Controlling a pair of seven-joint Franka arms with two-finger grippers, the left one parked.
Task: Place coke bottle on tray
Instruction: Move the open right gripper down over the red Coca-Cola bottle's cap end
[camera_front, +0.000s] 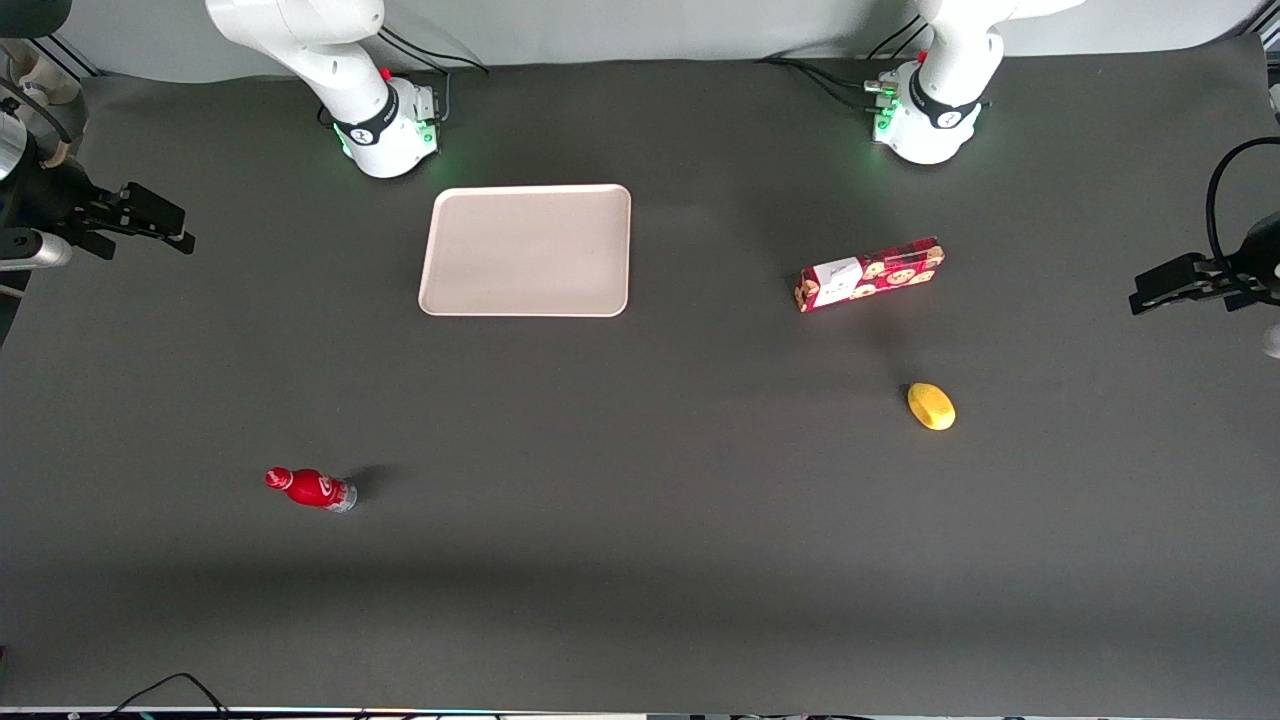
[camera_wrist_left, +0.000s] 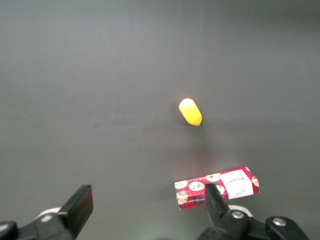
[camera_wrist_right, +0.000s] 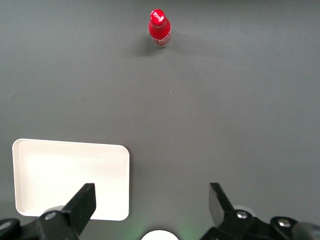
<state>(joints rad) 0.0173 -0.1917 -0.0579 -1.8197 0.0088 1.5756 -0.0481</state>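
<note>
The coke bottle (camera_front: 312, 489) is small and red with a red cap and a silvery base. It rests on the dark table, nearer to the front camera than the tray, and also shows in the right wrist view (camera_wrist_right: 159, 27). The pale pink-beige tray (camera_front: 527, 250) lies flat near the working arm's base and holds nothing; nearly all of it shows in the right wrist view (camera_wrist_right: 70, 177). My right gripper (camera_front: 150, 222) hangs above the working arm's end of the table, well apart from both. It is open and empty (camera_wrist_right: 152, 192), with the two black fingers wide apart.
A red cookie box (camera_front: 870, 274) lies toward the parked arm's end of the table, also in the left wrist view (camera_wrist_left: 217, 187). A yellow lemon-like object (camera_front: 931, 406) lies nearer the front camera than the box. The working arm's base (camera_front: 385, 125) stands beside the tray.
</note>
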